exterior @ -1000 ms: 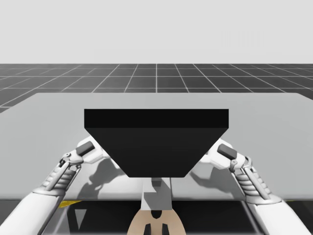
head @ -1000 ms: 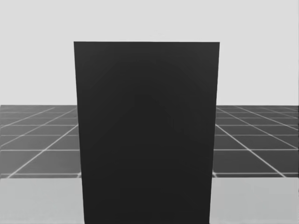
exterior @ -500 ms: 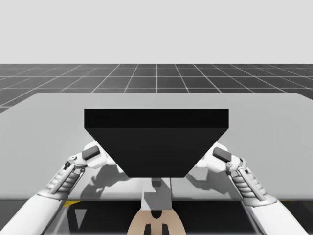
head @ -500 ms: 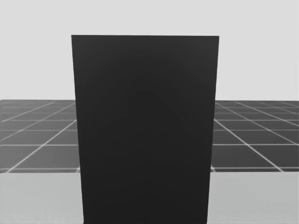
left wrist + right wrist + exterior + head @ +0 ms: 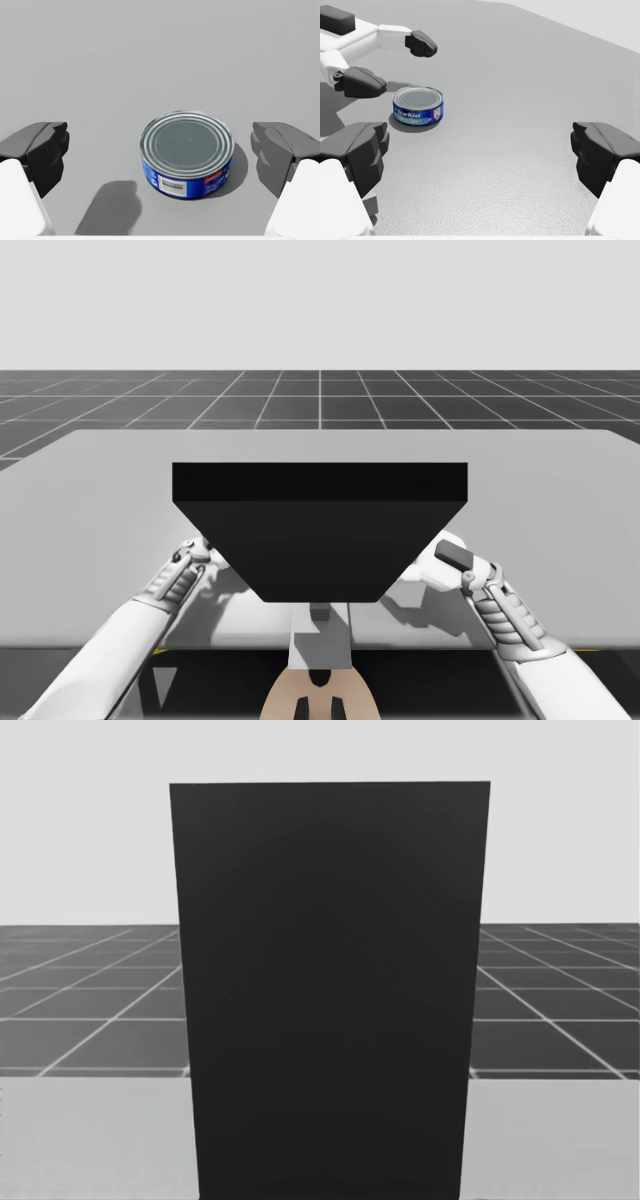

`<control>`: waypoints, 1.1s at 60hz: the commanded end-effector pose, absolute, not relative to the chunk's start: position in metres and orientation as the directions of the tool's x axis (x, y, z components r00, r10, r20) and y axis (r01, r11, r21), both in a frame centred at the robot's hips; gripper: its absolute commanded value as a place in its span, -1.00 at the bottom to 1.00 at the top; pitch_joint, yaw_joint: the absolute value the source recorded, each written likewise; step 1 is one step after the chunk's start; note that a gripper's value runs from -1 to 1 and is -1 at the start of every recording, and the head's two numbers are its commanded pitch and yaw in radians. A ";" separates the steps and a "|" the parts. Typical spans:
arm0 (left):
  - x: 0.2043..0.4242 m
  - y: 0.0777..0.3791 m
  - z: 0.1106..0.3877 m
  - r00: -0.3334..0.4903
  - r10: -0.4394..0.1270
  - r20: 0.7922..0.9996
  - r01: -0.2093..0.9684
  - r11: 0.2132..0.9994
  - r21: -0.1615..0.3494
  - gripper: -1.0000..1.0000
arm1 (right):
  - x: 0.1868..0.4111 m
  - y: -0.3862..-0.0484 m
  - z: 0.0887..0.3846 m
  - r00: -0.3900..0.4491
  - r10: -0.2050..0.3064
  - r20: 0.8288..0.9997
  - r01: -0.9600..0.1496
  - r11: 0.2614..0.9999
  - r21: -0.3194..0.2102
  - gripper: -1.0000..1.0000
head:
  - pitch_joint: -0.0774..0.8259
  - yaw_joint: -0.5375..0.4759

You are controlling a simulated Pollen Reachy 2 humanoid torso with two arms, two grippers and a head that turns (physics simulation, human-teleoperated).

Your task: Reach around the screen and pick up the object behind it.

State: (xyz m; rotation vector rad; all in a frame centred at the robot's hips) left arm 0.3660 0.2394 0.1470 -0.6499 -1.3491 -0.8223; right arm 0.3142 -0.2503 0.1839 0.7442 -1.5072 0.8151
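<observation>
A tall black screen (image 5: 320,530) stands mid-table and blocks the head view (image 5: 330,990). Behind it lies a flat blue can with a silver lid (image 5: 187,152). My left gripper (image 5: 160,150) is open, and the can rests just ahead of its spread fingers, untouched. In the right wrist view the can (image 5: 418,106) sits under and just beyond my left gripper (image 5: 395,62). My right gripper (image 5: 480,152) is open and holds nothing, some way off to the side of the can. In the high view my left arm (image 5: 170,585) runs behind the screen's left edge.
The grey table (image 5: 560,490) stretches wide on both sides of the screen and beyond it. My right hand (image 5: 455,560) sits by the screen's right edge. A dark gridded floor (image 5: 320,400) lies past the table.
My left arm has swung inward behind the screen's left edge, hiding its hand in the high view. My right hand edged slightly inward. My head has turned a little.
</observation>
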 end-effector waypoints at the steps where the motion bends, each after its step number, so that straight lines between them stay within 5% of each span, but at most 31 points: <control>1: 0.372 0.215 0.137 0.049 -0.166 0.985 0.837 0.545 0.051 -1.00 | 0.314 -0.250 0.185 -0.096 0.003 0.995 -0.829 0.553 -0.081 -1.00 | -0.70 0.10; 35: 0.391 0.198 0.105 0.106 -0.224 0.969 0.842 0.539 0.032 -1.00 | 0.312 -0.249 0.187 -0.109 0.006 0.994 -0.823 0.560 -0.094 -1.00 | -0.64 0.11; 36: 0.394 0.198 0.102 0.113 -0.220 0.969 0.843 0.537 0.023 -0.63 | 0.312 -0.248 0.187 -0.113 0.008 0.994 -0.821 0.563 -0.098 -1.00 | -0.64 0.11; 38: 0.396 0.199 0.101 0.117 -0.223 0.968 0.841 0.541 0.023 -0.20 | 0.312 -0.248 0.187 -0.116 0.009 0.993 -0.820 0.563 -0.101 -1.00 | -0.64 0.11; 39: 0.397 0.199 0.101 0.120 -0.219 0.968 0.839 0.544 0.019 0.72 | 0.311 -0.248 0.188 -0.116 0.009 0.993 -0.822 0.561 -0.101 -1.00 | -0.64 0.11; 40: 0.397 0.199 0.101 0.124 -0.215 0.969 0.839 0.544 0.013 0.92 | 0.311 -0.248 0.188 -0.117 0.009 0.993 -0.821 0.561 -0.102 -1.00 | -0.64 0.11; 56: 0.392 0.201 0.109 0.099 -0.217 0.971 0.841 0.540 0.035 1.00 | 0.311 -0.249 0.189 -0.121 0.009 0.993 -0.819 0.564 -0.105 -1.00 | -0.63 0.09; 66: 0.386 0.219 0.146 0.053 -0.195 0.979 0.804 0.590 0.074 1.00 | 0.311 -0.249 0.190 -0.123 0.006 0.992 -0.816 0.568 -0.105 -1.00 | -0.64 0.09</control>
